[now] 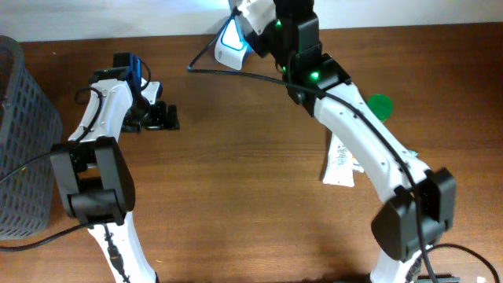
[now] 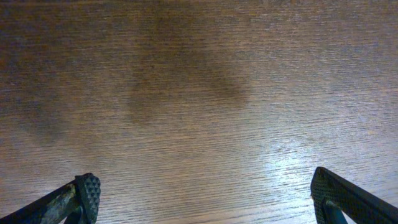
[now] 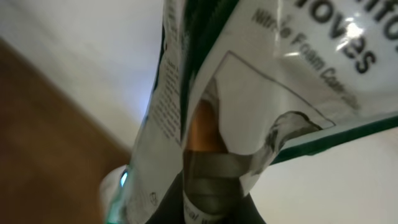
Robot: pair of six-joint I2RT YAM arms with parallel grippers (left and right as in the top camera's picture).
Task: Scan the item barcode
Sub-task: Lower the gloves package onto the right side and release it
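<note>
R gripper (image 1: pixel 262 23) is clenched on the glove pkt (image 3: pixel 261 81), pinching it near the bottom edge w/ the printed face fanning up toward 1 o'clock in its wrist view. Right next to it, at 12 o'clock on the table (image 1: pixel 236 196), sits the scanner (image 1: pixel 230 43), glowing blue, w/ the pkt just above and beside it. L gripper (image 1: pixel 161 116) hangs at 9 o'clock, released and wide, holding nothing. Further out, a second pkt (image 1: pixel 342 161) lies under the R arm at 3 o'clock, w/ a green disc (image 1: pixel 380 104) near it. A grey basket (image 1: pixel 20 134) is at far 9.

Risks: the pkt is limp, crinkled film, so a fold or glare across the code could block a read. No barcode shows in any view, so the wrong face may be toward the scanner. The grip is thin and low, so a wrist twist could let the pkt sag or slip.

The R wrist cam gives the print ("Nitrile Foam") and the creases, which overhead can't resolve. Overhead gives pkt vs scanner placement and the rest of the table. The L wrist cam adds only bare wood between its fingers (image 2: pixel 87 196).
</note>
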